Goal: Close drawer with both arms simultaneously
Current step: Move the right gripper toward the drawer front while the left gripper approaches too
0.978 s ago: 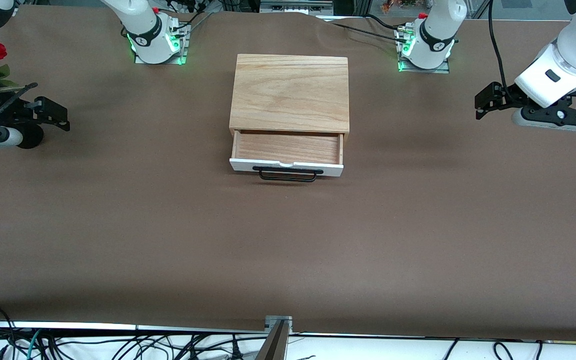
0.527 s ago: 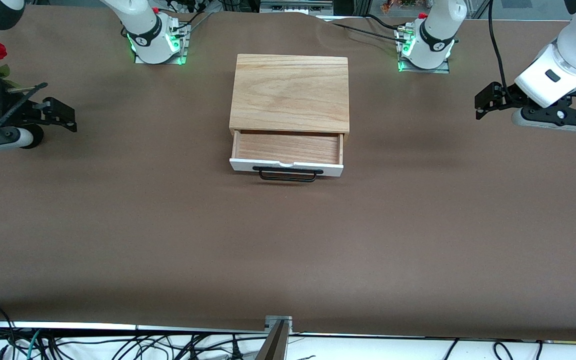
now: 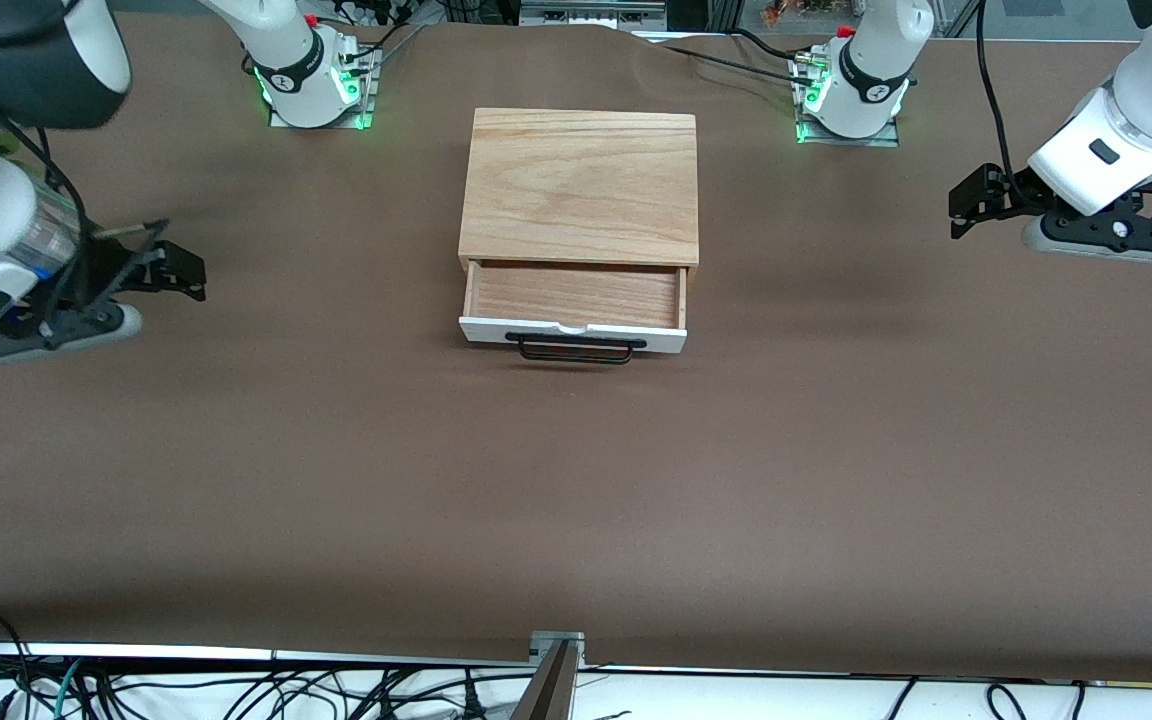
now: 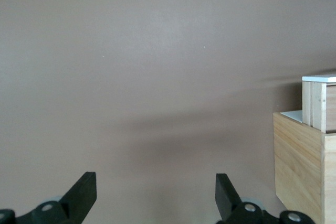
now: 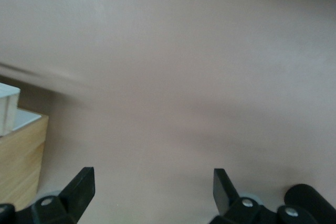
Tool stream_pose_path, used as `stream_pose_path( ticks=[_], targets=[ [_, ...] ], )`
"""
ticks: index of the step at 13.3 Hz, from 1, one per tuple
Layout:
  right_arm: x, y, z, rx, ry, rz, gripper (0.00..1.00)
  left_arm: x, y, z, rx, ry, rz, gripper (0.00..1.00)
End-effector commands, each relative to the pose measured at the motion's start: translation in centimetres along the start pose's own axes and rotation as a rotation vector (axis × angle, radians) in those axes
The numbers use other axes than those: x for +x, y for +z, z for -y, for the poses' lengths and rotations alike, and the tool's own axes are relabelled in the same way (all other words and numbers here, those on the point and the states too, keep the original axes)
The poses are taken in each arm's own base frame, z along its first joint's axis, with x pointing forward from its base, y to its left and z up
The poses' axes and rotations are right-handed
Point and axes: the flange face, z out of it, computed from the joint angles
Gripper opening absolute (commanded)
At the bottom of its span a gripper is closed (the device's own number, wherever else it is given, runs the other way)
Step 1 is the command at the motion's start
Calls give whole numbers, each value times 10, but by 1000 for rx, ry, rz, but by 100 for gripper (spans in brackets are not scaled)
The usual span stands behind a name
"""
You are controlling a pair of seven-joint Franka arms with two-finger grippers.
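Note:
The drawer (image 3: 576,295) stands pulled out of its light-oak box (image 3: 581,185) at mid-table, its white front panel (image 3: 572,335) and black bar handle (image 3: 576,348) facing the front camera. My right gripper (image 3: 181,270) is open and empty over the bare table toward the right arm's end, well apart from the drawer. My left gripper (image 3: 971,200) is open and empty over the table toward the left arm's end. The left wrist view shows its open gripper (image 4: 156,195) and the box (image 4: 304,166). The right wrist view shows its open gripper (image 5: 152,187) and the box (image 5: 21,166).
The brown table cover (image 3: 576,500) lies bare around the box. The two arm bases (image 3: 311,85) (image 3: 851,95) glow green beside the box's back corners. Cables and a metal bracket (image 3: 556,655) hang at the table's near edge.
My right arm has swung in from the table's end toward the drawer, its gripper lower in the front view. My left arm has hardly moved. The drawer has not moved.

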Motion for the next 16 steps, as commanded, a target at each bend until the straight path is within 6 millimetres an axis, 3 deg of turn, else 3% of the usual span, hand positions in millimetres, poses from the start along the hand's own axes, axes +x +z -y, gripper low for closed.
stream_pose_path(
  ticks=[1, 3, 4, 5, 7, 8, 11, 13, 16],
  targets=[
    [19, 24, 23, 86, -40, 31, 100, 13, 22, -15, -109, 31, 81, 100],
    [25, 27, 46, 166, -55, 6, 100, 32, 62, -33, -235, 38, 160, 100],
    [35, 46, 58, 246, -44, 31, 100, 45, 86, -48, -290, 46, 202, 100],
    [46, 66, 71, 343, -33, 50, 100, 61, 92, -64, -329, 50, 179, 100],
    [72, 97, 115, 422, -28, 4, 100, 86, 119, -106, -375, 79, 161, 100],
    [78, 109, 148, 413, -29, -13, 100, 99, 134, -122, -412, 76, 140, 100],
    [91, 147, 207, 456, -6, -21, 100, 127, 170, -167, -531, 50, 51, 100],
    [97, 165, 230, 521, 13, -32, 100, 139, 191, -197, -585, 16, -16, 100],
    [100, 184, 238, 518, 16, -24, 100, 145, 235, -243, -582, 11, -71, 100]
  ],
)
